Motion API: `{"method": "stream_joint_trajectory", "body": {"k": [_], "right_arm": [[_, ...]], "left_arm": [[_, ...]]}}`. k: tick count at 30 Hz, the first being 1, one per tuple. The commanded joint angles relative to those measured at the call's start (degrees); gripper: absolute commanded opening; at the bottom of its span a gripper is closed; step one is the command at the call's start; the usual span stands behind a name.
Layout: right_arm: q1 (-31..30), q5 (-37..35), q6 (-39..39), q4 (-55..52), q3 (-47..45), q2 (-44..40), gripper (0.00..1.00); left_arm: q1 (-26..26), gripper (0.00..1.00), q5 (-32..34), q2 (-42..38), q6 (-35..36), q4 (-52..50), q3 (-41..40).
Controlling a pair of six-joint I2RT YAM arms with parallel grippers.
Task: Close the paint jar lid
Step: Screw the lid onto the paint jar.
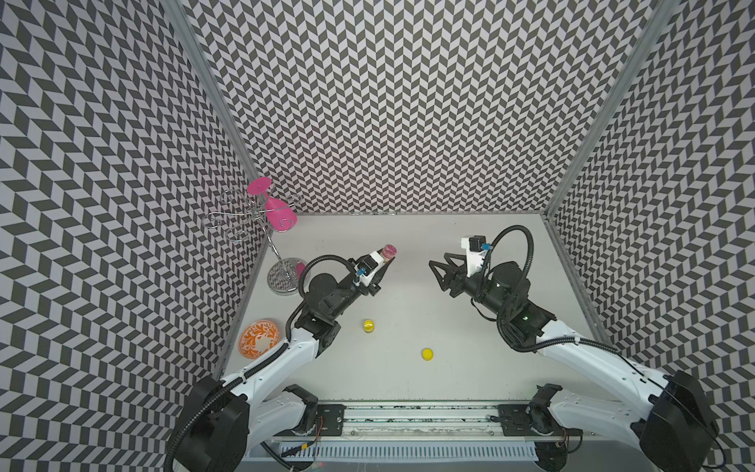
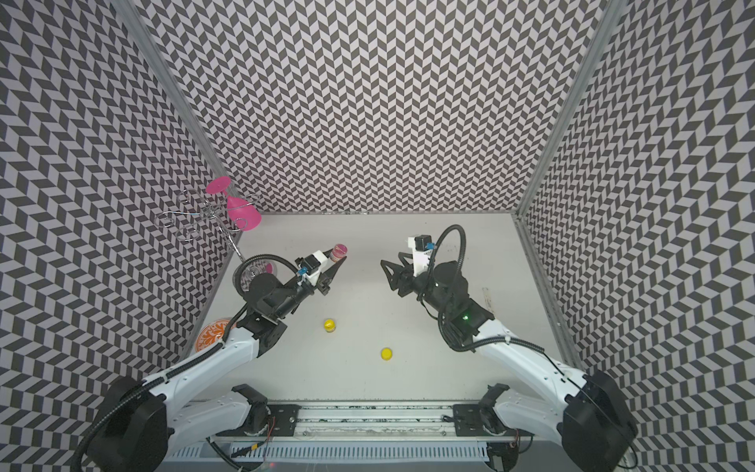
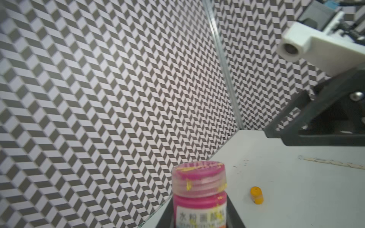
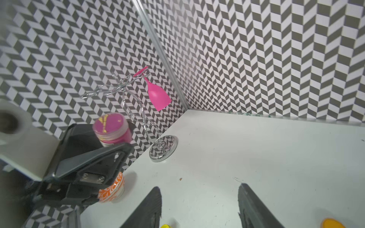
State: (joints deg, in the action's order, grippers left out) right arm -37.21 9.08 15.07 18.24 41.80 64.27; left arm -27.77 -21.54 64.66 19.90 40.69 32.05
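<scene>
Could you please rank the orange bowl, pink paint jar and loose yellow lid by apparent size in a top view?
1. orange bowl
2. pink paint jar (raised nearer camera, so unsure)
3. yellow lid

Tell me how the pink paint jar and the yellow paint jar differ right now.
The pink paint jar is clamped in the left gripper; the yellow paint jar stands free on the table. The pink paint jar wears a cap on top; the yellow paint jar's yellow lid lies apart on the table. Both are small round jars.
</scene>
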Motion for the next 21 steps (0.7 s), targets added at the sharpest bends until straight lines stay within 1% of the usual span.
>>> {"method": "stream_joint_trajectory", "body": {"k": [1,5,7,10,14,19,21], "right_arm": [[0.34,9.99,-10.44,5.12,-0.21,-2.04,0.62],[1.15,19.39,-16.83,10.29,-0.41,-1.61,0.62],[1.4,24.57,-19.19,11.67,0.3,-0.98,0.62],[1.62,32.16,-21.48,11.79,2.01,0.28,0.61],[1.62,37.64,-21.75,12.26,3.99,2.82,0.61],[1.53,43.62,-20.71,13.9,5.53,5.85,0.61],[1.45,44.83,-19.91,15.43,5.57,6.93,0.61]], "left_arm": [[0.87,0.3,-17.91,1.16,0.92,-1.98,2.44],[1.66,0.3,-28.9,1.49,-0.17,-1.14,2.67],[2.14,0.3,-32.92,1.99,-1.98,1.37,2.15],[2.63,0.3,-37.25,3.05,-4.56,3.9,2.4],[2.74,0.3,-40.25,3.8,-7.21,6.68,2.42],[2.75,0.3,-40.93,4.24,-8.3,7.9,2.32],[2.72,0.3,-41.17,4.24,-8.8,8.5,2.34]]}}
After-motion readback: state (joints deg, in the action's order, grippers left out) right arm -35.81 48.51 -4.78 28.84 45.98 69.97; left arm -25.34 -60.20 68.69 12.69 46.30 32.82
